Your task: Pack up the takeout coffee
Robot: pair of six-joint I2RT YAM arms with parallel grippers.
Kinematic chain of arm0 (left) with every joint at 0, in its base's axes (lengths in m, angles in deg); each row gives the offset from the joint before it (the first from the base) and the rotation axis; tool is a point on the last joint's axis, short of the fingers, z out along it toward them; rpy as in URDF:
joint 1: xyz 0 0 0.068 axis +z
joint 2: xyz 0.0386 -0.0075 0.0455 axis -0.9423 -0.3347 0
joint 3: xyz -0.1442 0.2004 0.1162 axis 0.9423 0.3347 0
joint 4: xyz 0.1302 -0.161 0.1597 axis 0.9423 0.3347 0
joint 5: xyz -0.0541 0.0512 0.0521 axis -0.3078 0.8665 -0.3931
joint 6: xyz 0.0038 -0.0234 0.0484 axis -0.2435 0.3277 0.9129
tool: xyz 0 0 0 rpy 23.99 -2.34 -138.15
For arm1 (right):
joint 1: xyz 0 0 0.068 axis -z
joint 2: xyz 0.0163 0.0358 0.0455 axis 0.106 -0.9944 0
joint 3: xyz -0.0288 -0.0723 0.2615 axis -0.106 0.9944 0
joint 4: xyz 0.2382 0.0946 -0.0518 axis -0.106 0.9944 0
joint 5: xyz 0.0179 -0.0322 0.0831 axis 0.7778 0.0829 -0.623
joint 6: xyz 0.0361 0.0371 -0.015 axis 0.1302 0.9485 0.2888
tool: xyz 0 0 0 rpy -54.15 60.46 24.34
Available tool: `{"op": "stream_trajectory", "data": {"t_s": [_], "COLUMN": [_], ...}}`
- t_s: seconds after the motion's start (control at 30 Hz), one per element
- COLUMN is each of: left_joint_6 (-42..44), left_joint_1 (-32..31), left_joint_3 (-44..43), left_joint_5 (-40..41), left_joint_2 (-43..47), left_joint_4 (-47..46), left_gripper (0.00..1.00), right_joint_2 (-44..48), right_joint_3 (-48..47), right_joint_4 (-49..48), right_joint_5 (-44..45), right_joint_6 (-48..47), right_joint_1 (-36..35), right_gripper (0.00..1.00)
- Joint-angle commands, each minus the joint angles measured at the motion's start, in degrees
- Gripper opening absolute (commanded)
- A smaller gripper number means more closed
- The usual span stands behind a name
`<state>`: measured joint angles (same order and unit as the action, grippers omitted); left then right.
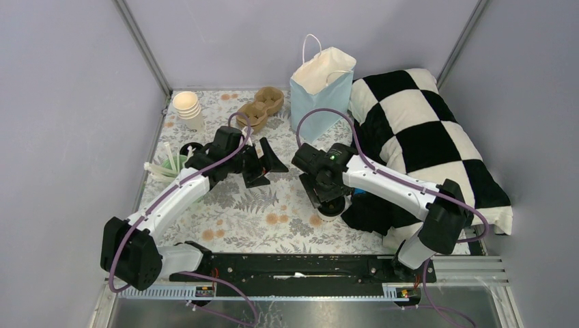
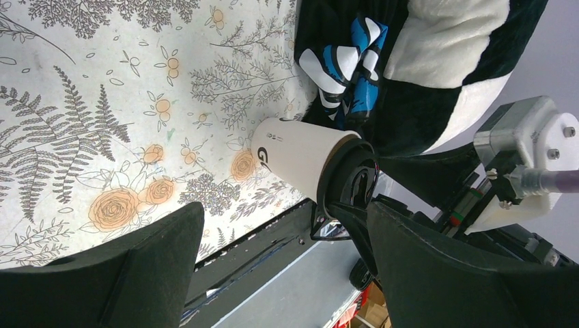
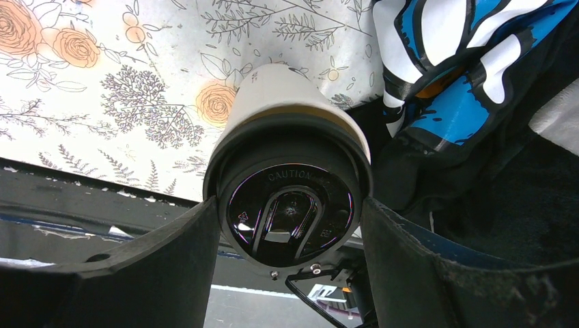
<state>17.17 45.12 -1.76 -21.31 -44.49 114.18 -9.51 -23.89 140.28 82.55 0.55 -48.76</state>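
One takeout coffee (image 3: 290, 102), a white paper cup with a black lid (image 3: 287, 212) tilted at its rim, not yet seated, stands upright on the floral cloth close to the pillow. My right gripper (image 3: 290, 215) comes down over it, a finger pressed against each side of the lid rim. From above, the black lid and the cup's white side show under the right gripper (image 1: 330, 198). The left wrist view also has the cup (image 2: 297, 154). My left gripper (image 1: 266, 169) hangs open over the middle of the table, to the cup's left, with nothing between its fingers (image 2: 102, 273). The blue paper bag (image 1: 321, 89) stands open at the back.
A black-and-white checked pillow (image 1: 423, 130) fills the right side, with a blue, white and black cloth (image 3: 464, 75) tucked against the cup. A brown cardboard carrier (image 1: 261, 108) and stacked cream cups (image 1: 188, 109) sit at the back left, a mint-green cup with sticks (image 1: 171, 164) at the left edge.
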Motion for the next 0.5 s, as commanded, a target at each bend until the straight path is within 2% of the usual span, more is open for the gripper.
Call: {"op": "stream_trajectory", "data": {"t_s": [0.0,0.47], "left_joint_6": [1.38,1.78], "left_joint_1": [0.09,0.10], "left_joint_3": [-2.52,-2.64], "left_joint_5": [0.10,-0.09], "left_joint_2": [-0.17,-0.55], "left_joint_4": [-0.36,-0.21], "left_gripper": [0.93,0.93], "right_joint_2": [-0.21,-0.16], "right_joint_3": [0.72,1.98], "right_joint_4": [-0.78,-1.69], "right_joint_5": [2.15,2.39], "right_joint_6": [-0.42,-0.84], "right_joint_1": [-0.30,-0.08], "right_gripper": [0.71,0.76]}}
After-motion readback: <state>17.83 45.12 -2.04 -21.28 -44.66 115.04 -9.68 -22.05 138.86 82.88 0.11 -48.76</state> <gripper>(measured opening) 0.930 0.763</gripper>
